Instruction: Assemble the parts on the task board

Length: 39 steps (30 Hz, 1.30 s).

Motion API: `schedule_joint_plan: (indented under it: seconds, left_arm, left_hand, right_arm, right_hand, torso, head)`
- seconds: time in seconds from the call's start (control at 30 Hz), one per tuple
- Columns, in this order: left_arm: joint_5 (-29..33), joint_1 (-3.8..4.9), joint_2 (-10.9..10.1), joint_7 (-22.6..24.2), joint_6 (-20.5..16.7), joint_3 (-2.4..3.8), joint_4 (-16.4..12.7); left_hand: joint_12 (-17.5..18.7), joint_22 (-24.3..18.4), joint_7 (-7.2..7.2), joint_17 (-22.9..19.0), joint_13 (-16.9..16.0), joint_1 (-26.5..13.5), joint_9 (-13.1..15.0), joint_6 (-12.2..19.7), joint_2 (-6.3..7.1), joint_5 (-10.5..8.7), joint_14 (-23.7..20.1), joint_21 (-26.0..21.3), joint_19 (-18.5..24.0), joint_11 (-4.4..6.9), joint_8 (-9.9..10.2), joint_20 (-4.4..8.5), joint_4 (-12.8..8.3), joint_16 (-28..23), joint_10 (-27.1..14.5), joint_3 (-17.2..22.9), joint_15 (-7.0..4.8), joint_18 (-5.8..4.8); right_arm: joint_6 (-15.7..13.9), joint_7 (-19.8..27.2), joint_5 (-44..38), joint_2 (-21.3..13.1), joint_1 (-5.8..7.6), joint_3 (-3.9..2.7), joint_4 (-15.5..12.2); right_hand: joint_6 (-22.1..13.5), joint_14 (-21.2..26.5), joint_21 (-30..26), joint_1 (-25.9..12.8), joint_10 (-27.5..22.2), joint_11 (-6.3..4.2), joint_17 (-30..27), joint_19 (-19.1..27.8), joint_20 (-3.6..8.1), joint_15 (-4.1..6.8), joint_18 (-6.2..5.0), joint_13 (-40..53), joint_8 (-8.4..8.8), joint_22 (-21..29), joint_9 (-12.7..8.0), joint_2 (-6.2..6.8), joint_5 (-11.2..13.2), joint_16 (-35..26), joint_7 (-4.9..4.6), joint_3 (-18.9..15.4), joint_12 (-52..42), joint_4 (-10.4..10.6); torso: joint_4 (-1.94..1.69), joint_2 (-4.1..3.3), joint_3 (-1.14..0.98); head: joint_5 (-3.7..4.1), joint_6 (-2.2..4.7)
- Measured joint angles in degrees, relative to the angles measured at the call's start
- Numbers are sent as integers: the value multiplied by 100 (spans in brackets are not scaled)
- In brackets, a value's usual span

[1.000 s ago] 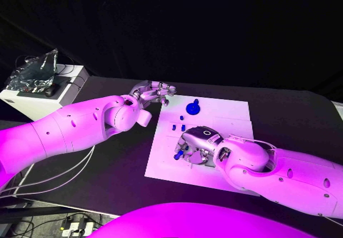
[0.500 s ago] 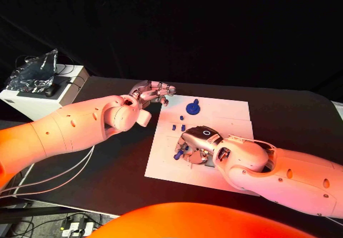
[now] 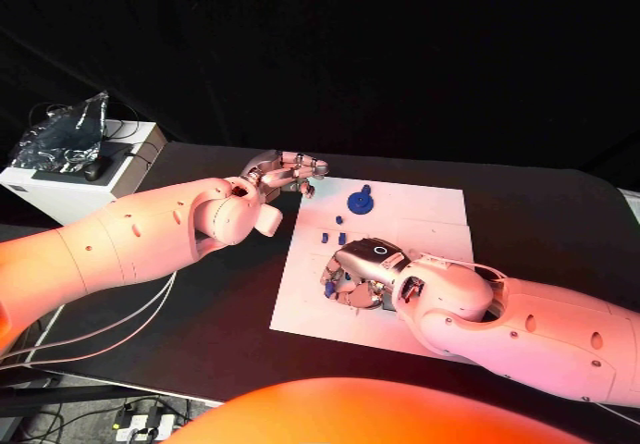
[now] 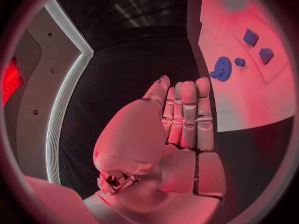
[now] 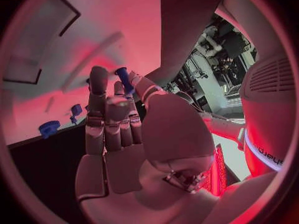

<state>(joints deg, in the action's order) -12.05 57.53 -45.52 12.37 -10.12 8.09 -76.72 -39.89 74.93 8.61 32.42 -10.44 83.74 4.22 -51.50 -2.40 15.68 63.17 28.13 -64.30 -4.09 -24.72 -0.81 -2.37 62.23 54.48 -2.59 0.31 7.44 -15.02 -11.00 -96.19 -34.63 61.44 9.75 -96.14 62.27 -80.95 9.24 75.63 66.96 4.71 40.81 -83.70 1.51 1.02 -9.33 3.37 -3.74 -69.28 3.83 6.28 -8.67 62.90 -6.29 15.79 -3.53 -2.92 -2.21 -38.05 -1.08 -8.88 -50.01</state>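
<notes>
The white task board (image 3: 427, 217) lies mid-table. On its far part stands a round blue part (image 3: 360, 199), with three small blue pieces (image 3: 338, 220) (image 3: 325, 237) (image 3: 343, 238) a little nearer. My right hand (image 3: 358, 277) hovers over the board's near left area and pinches a blue peg (image 3: 329, 289) between thumb and fingertips. The right wrist view has that peg (image 5: 123, 79) at the fingertips of the right hand (image 5: 118, 129), above the board (image 5: 93, 15). My left hand (image 3: 283, 171) is at the board's far left corner and holds nothing; the left wrist view shows this left hand (image 4: 181, 119) with fingers side by side, the round part (image 4: 221, 68) beyond them.
A white box (image 3: 80, 176) with crumpled silver foil (image 3: 64, 134) on top stands off the table's far left corner. Cables (image 3: 120, 333) hang along the table's left edge. Black table surface surrounds the board.
My right hand has shifted slightly toward the board's left edge, still pinching the peg. The left hand has not moved.
</notes>
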Motion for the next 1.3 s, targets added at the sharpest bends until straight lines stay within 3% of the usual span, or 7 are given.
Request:
schedule_joint_plan:
  seconds: [0.43,0.6,0.73,0.83,0.97,1.17,1.3]
  left_arm:
    - [0,0,-11,-16,10,0,-1]
    - [0,0,-18,-19,11,0,-1]
    - [0,0,-23,-22,11,-2,1]
    - [0,0,-25,-23,11,-2,3]
    - [0,0,-26,-24,12,-2,4]
    - [0,0,-45,-23,14,-2,-1]
    - [1,-1,-58,-15,14,-4,-19]
  left_hand:
    - [0,-1,0,-1,0,0,0,0,0,0,0,0,0,0,0,0,0,0,0,0,0,0]
    - [0,-1,0,-1,-1,0,0,0,0,0,0,0,0,0,0,0,0,0,0,0,0,0]
    - [0,-1,0,-1,-1,0,0,0,0,0,0,0,0,0,0,0,0,0,0,0,0,0]
    - [0,-1,0,-1,-1,0,0,0,0,0,0,0,0,0,0,0,0,0,0,0,0,0]
    - [0,-1,0,-2,-1,0,0,0,0,0,0,-34,0,0,0,0,17,0,0,-17,0,0]
    - [0,-1,0,-2,-1,0,0,0,0,0,0,-34,0,0,0,0,17,0,0,-17,0,0]
    - [0,-1,0,-2,-1,0,0,0,0,0,0,-34,0,0,0,0,33,0,0,-33,0,0]
  right_arm:
    - [-156,92,134,-79,-7,2,10]
    - [-404,131,187,-181,-9,2,-18]
    - [-729,217,322,-361,-9,-10,-120]
    - [-1025,346,605,-599,41,-55,-242]
    - [-1312,552,1334,-975,260,-108,-345]
    - [-1308,671,2709,-1651,606,-131,-424]
    - [-972,495,3452,-2088,716,-136,-474]
  right_hand:
    - [-322,50,-187,260,-801,197,-239,-5,-87,-137,6,1,0,150,0,123,18,-200,56,-694,0,176]
    - [-825,46,-458,679,-1372,324,-472,-21,-204,-220,-34,7,0,575,-15,588,-113,-545,141,-992,-32,1079]
    - [-1470,39,-501,878,-1414,351,-488,-20,-205,-225,-34,7,34,817,-49,707,-229,-589,195,-1230,-34,1489]
    - [-1514,-38,-437,777,-900,187,-395,-13,-191,-149,-63,-26,34,855,-56,544,-299,-463,37,-1244,-166,1257]
    - [-411,-36,-348,565,128,15,-310,6,-107,-24,-81,36,-69,750,-6,111,-449,-343,-267,-1194,-398,909]
    - [149,-162,-297,-63,711,-110,-308,-2,236,224,231,1044,-430,673,183,-211,-704,-343,44,-1559,-1653,798]
    - [221,-76,-155,-561,348,-599,6,-51,445,444,386,3540,-891,585,886,-562,-1132,-79,244,-2003,-3848,747]
  torso:
    - [5,0,-4]
    - [5,0,-5]
    - [5,0,-5]
    - [6,4,-5]
    - [10,7,-4]
    - [29,13,3]
    - [40,18,3]
  head:
    - [-1,0]
    - [9,0]
    - [25,0]
    - [49,0]
    - [125,0]
    - [335,0]
    - [516,0]
